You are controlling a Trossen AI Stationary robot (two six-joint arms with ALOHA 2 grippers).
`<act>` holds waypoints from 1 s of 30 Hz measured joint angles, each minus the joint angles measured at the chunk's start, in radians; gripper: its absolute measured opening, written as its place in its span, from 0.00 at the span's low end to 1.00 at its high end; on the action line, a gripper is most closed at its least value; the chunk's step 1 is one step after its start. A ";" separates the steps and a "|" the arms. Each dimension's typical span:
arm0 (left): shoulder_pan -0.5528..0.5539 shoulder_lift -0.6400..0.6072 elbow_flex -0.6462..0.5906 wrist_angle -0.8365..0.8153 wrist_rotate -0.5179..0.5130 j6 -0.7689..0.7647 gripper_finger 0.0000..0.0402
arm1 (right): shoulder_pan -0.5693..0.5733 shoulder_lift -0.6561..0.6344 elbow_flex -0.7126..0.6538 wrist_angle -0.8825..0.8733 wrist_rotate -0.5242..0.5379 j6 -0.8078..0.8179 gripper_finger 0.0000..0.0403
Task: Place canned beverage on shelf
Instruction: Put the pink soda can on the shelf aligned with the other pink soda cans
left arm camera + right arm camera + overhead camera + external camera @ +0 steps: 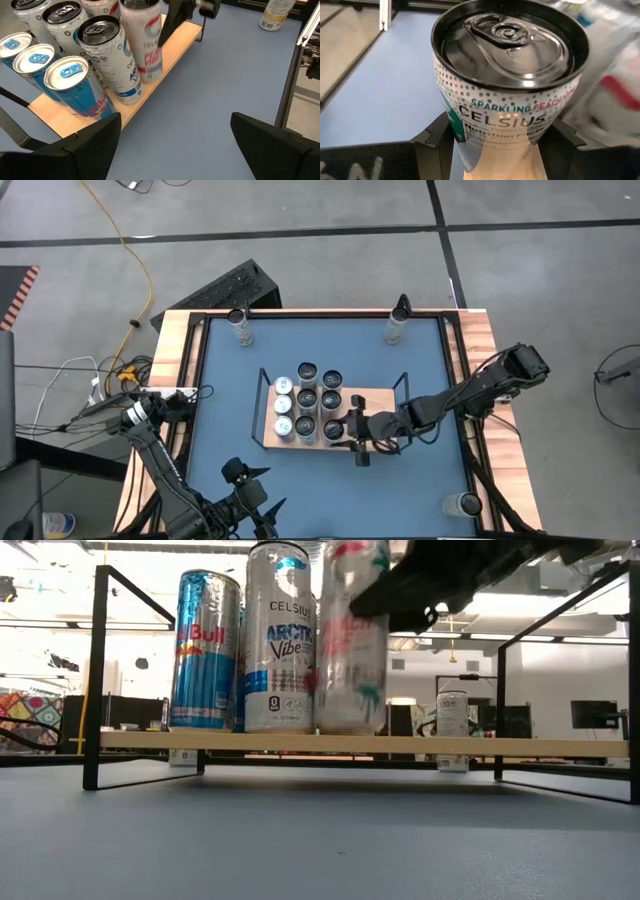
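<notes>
One can (507, 85) is clamped in my right fingers (352, 428) over the shelf (375, 397) beside the packed rows, so I'd lower it straight, flat on the board, then release; left fingers (170, 145) wait apart near the surface's front edge.

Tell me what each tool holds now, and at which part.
The right tool grips a Celsius peach can by its sides, over the shelf. The left tool is open, holding nothing.

Low view: right gripper (420, 585) covers the peach Celsius can's (350, 640) upper side; its label is blurred, top cut off.
</notes>
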 joint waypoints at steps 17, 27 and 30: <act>0.001 0.000 0.000 0.000 0.003 0.001 0.90 | 0.006 0.014 0.000 -0.008 0.003 0.035 0.64; 0.002 0.000 0.000 0.001 0.003 0.000 0.90 | 0.008 0.014 0.000 -0.017 0.006 0.049 0.67; 0.002 0.000 0.000 0.000 0.003 0.001 0.90 | 0.009 0.014 0.000 -0.022 0.006 0.055 0.68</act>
